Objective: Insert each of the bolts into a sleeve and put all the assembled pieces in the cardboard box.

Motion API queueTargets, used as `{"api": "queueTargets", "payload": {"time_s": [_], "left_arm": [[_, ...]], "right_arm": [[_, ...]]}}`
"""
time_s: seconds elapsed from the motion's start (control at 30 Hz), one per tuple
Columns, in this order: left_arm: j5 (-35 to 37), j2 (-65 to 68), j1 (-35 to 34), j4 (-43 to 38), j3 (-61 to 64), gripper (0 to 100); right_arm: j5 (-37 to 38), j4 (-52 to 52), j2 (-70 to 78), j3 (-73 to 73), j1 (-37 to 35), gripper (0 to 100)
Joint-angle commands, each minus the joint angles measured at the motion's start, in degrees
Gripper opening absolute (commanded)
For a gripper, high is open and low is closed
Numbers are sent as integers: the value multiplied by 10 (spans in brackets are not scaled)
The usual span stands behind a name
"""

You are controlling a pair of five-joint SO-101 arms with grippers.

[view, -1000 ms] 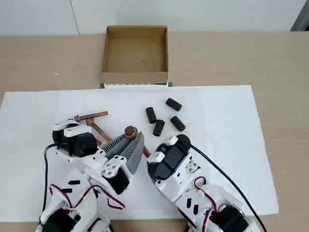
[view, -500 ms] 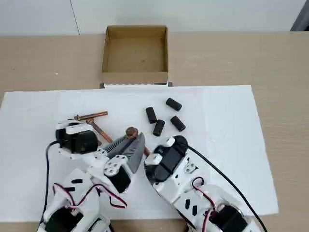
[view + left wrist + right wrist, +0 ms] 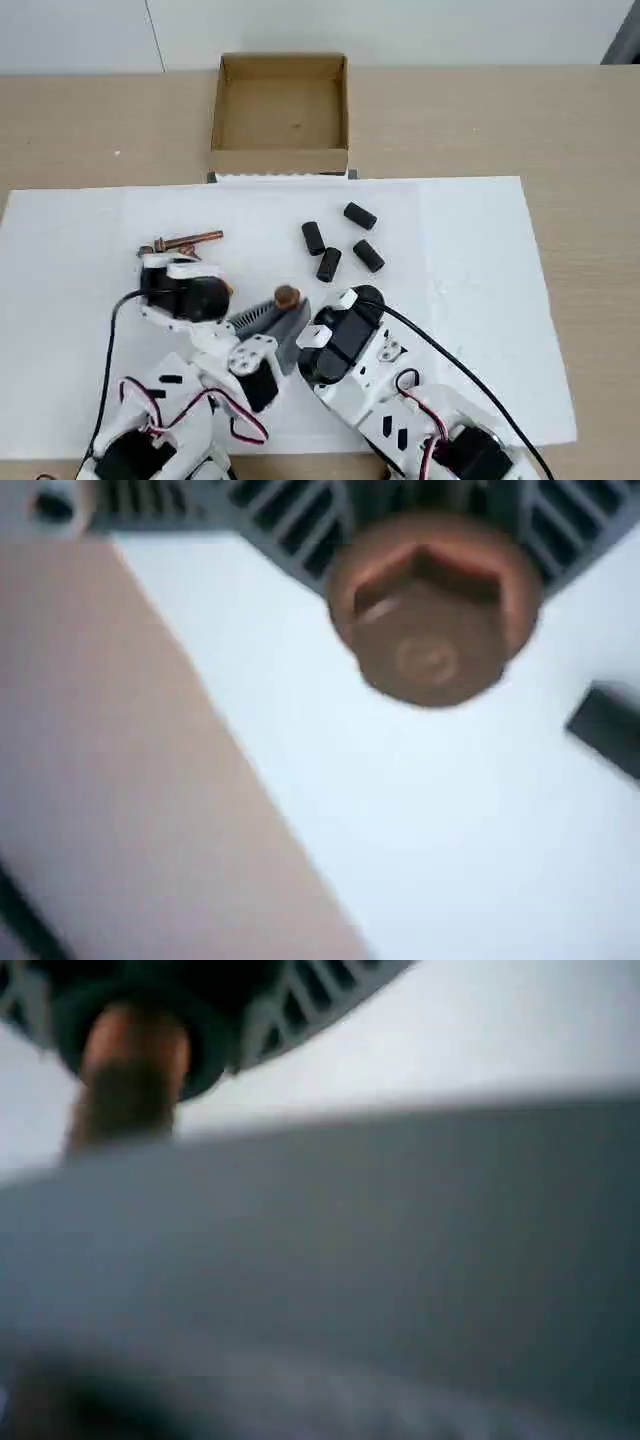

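Observation:
My left gripper (image 3: 282, 310) is shut on a copper bolt (image 3: 287, 295), whose hexagonal head (image 3: 430, 610) sits between the grey ribbed fingers (image 3: 280, 520). Right beside it is my right arm (image 3: 340, 335). In the right wrist view my right gripper (image 3: 140, 1010) is shut on a dark sleeve (image 3: 208, 1065), and a copper shaft (image 3: 130, 1075) sticks out of that sleeve. Several loose black sleeves (image 3: 328, 264) lie on the white sheet just beyond both grippers. Another bolt (image 3: 188, 241) lies on the sheet at the left. The open cardboard box (image 3: 281, 158) stands at the back.
The white sheet (image 3: 470, 230) covers the middle of the wooden table (image 3: 560, 120), with free room at its right and far left. A blurred grey mass (image 3: 400, 1220) crosses the right wrist view close to the camera.
The left arm has moved right and toward the front with its bolt, closing on the right gripper. Its body now covers a bolt that lay on the sheet. The right arm shifted slightly left.

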Motion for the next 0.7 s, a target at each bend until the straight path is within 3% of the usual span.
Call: {"api": "queueTargets", "payload": {"time_s": [0.0, 0.23, 0.47, 0.67], "left_arm": [[-1, -5, 18, 26, -6, 5], [-38, -4, 51, 32, 6, 5], [-67, -4, 39, 27, 15, 13], [-90, -3, 8, 33, 15, 200]], "right_arm": [[6, -16, -6, -8, -6, 2], [7, -17, -6, -22, -6, 2], [7, -16, -6, -20, -5, 2], [7, -15, -5, -20, -5, 2]]}}
